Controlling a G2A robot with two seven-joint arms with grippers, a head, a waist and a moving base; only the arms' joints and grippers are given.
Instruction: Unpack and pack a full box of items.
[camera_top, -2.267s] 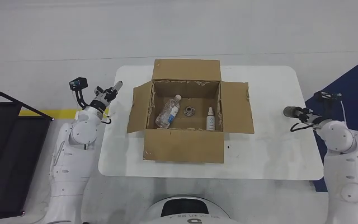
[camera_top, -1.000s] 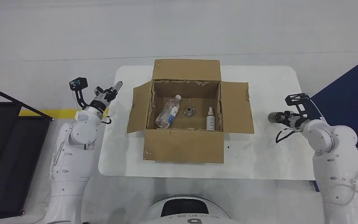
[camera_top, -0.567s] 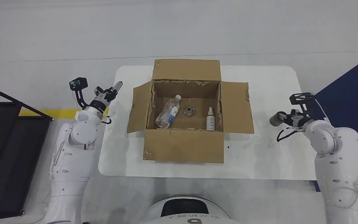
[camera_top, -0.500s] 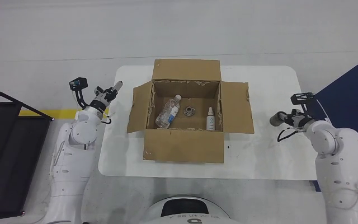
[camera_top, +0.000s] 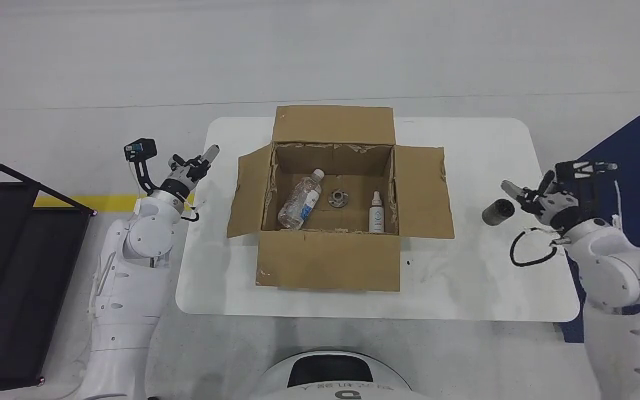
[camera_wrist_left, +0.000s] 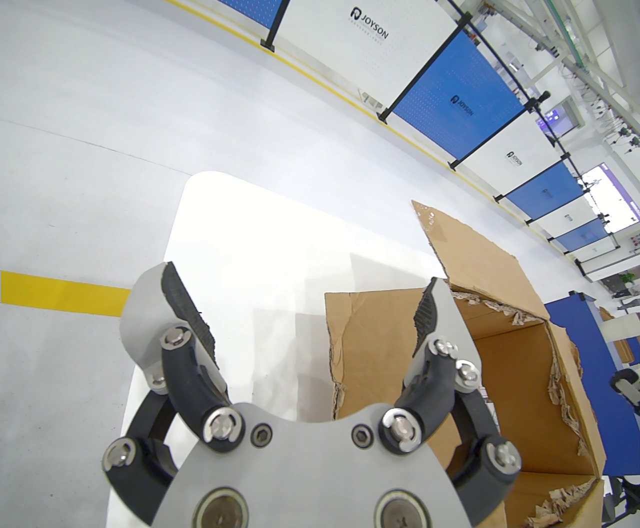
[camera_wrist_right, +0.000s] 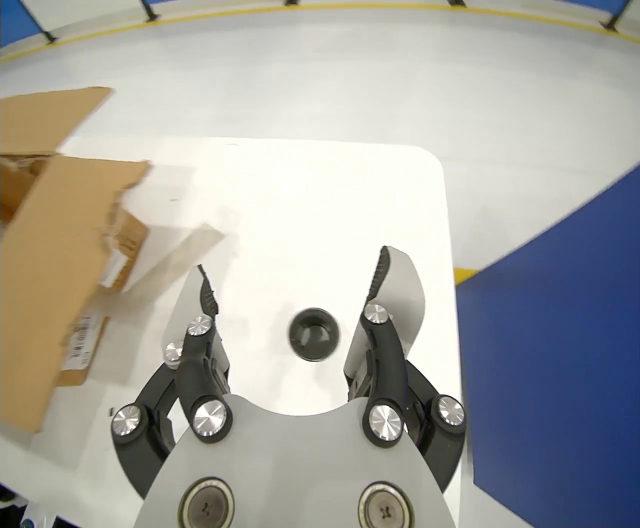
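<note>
The right gripper (camera_wrist_right: 295, 262) hangs with its jaws spread wide, holding nothing. Between its fingers (camera_wrist_right: 400, 280) and below them a small dark cylinder (camera_wrist_right: 313, 334) appears to stand upright on the white table (camera_top: 480, 280), well apart from the open cardboard box (camera_top: 330, 262). In the box lie a clear bottle (camera_top: 300, 200), a small round metal part (camera_top: 339, 197) and a spray bottle (camera_top: 376, 212). The left gripper (camera_wrist_left: 300, 277), jaws also apart and empty, hovers by the table's far-left edge, near the box's left flap. The unpacking looks barely begun. To do this step well, the right arm should probably lift away with its jaws kept wide so that neither finger tips the cylinder, then cross above the right flap towards the spray bottle
</note>
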